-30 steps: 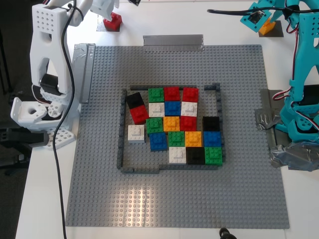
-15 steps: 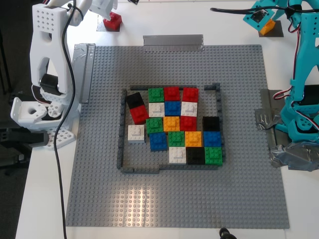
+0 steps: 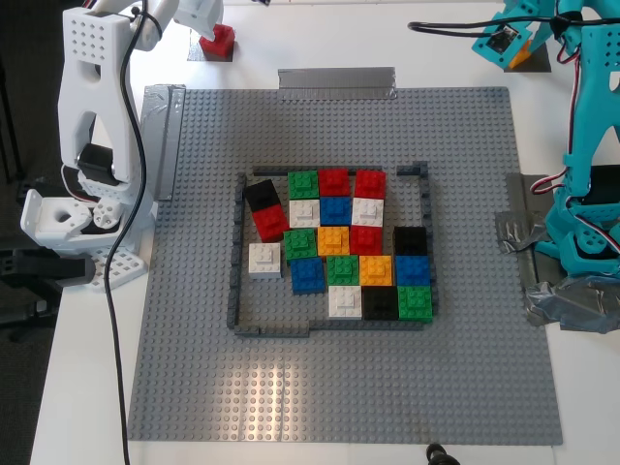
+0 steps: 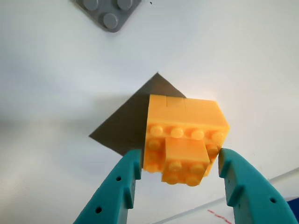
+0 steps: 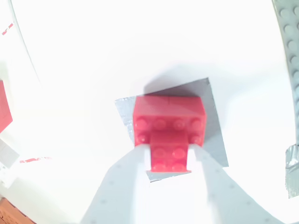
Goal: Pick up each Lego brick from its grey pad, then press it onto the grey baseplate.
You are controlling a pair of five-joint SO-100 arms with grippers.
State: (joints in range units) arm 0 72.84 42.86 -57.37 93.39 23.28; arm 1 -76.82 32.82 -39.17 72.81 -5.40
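Slippage is the main hazard: my first gripper [image 4: 177,161] clamps the orange brick [image 4: 184,135] over its pad [image 4: 126,123] at the exterior view's upper right, my second gripper [image 5: 170,163] closes on the red brick [image 5: 168,126] on its pad [image 5: 212,133] at upper left, and each grip looks shallow. Baseplate [image 3: 194,368] room is wide outside the frame [image 3: 235,281], yet inside it only the lower-left and upper-right corners lie open, so a tilted brick could catch neighbours.

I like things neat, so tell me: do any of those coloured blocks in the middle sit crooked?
Yes. At the frame's side on the exterior view's left, a black block and the red block below it sit tilted, out of line with the straight rows. The white block beneath them also juts out from the cluster.
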